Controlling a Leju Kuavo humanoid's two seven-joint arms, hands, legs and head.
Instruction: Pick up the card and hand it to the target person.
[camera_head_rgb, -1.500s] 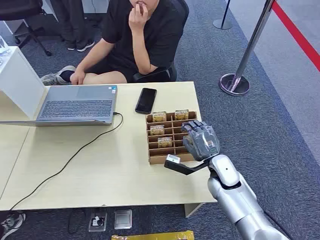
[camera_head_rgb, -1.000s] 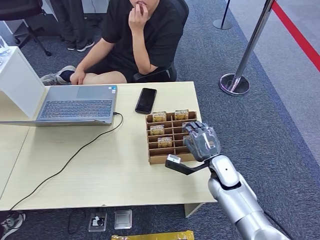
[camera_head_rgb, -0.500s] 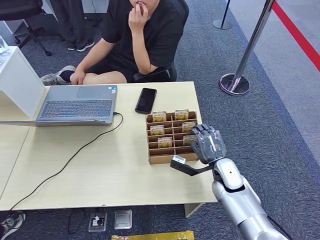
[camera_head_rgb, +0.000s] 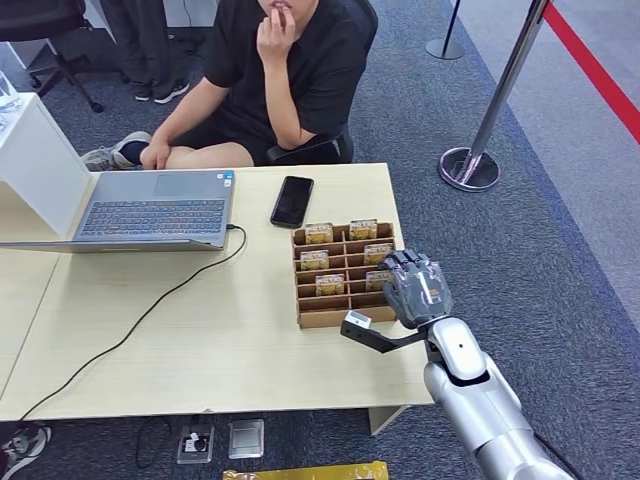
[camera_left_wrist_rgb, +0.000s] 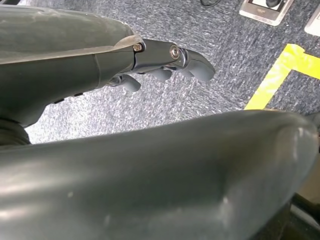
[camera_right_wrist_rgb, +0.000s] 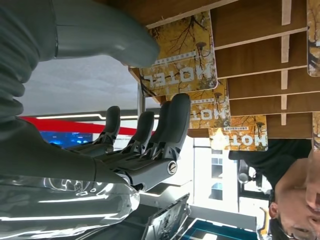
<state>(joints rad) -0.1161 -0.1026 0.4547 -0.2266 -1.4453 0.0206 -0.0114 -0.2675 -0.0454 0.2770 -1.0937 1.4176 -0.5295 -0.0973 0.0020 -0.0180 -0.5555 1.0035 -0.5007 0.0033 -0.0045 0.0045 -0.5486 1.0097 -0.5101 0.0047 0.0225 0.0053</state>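
The right hand (camera_head_rgb: 413, 288) stands at the right edge of a brown cardboard rack (camera_head_rgb: 343, 272) on the tabletop (camera_head_rgb: 226, 340), back of the hand turned up, silver forearm running off toward 5 o'clock. In the right wrist view its fingers (camera_right_wrist_rgb: 171, 125) are slightly curled and apart, with the thumb (camera_right_wrist_rgb: 109, 47) opposite them. A yellow card marked HOTEL (camera_right_wrist_rgb: 181, 55) stands between thumb and fingers in a slot of the rack; the thumb tip lies at the card's edge, but whether anything actually touches it cannot be told. No firm pinch is visible. Further cards (camera_head_rgb: 318, 233) sit in other slots of the rack.

The left hand (camera_left_wrist_rgb: 166, 62) hangs over grey carpet (camera_left_wrist_rgb: 211, 30), fingers loosely extended and holding nothing; a strip of yellow floor tape (camera_left_wrist_rgb: 281, 75) lies nearby.

A person in a black shirt (camera_head_rgb: 290, 70) sits at 12 o'clock beyond the tabletop, one hand raised to the chin. A black phone (camera_head_rgb: 292, 201) lies just beyond the rack at 11 o'clock of it. An open laptop (camera_head_rgb: 155, 208) sits at 10 o'clock, its black cable (camera_head_rgb: 143, 320) trailing across the tabletop toward 7 o'clock. A stanchion base (camera_head_rgb: 469, 168) stands on the carpet at 2 o'clock.
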